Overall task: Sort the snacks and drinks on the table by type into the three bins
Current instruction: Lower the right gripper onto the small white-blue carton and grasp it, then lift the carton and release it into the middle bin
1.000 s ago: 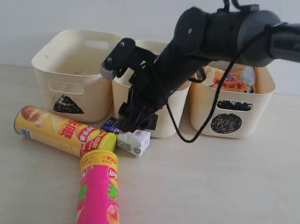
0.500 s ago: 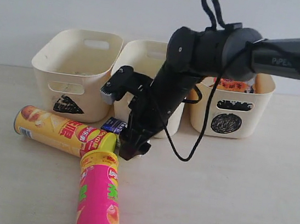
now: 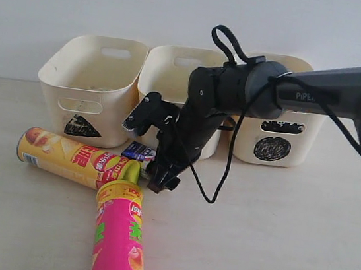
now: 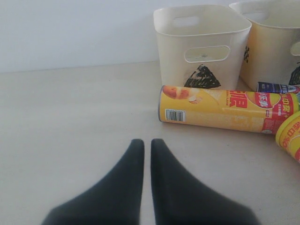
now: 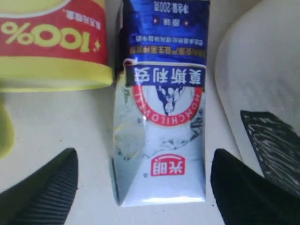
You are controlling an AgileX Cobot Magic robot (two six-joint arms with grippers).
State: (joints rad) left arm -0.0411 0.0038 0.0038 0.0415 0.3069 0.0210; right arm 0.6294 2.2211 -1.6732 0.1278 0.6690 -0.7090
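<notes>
The blue-white carton [image 5: 161,136] lies flat on the table [image 3: 275,227] between the open fingers [image 5: 44,190] of my right gripper [image 3: 161,178], which is lowered over it; neither finger touches it. In the exterior view the arm hides part of this carton. A yellow chip tube [image 3: 74,158] and a pink chip tube [image 3: 119,240] lie on their sides, meeting at their lids. Along the back stand the triangle bin [image 3: 90,90], the square bin [image 3: 172,74] and the circle bin [image 3: 280,138]. My left gripper [image 4: 147,140] is shut and empty above bare table.
The yellow tube's lid [image 5: 51,70] lies close beside the carton on one side. On the other side the square bin's wall [image 5: 262,70] is close. My right arm [image 3: 239,93] and its cable reach across the front of the square and circle bins.
My right arm has lowered and swung left, bringing its open gripper down around the blue-white carton, which the arm now partly hides in the exterior view. The tubes and bins have not moved.
</notes>
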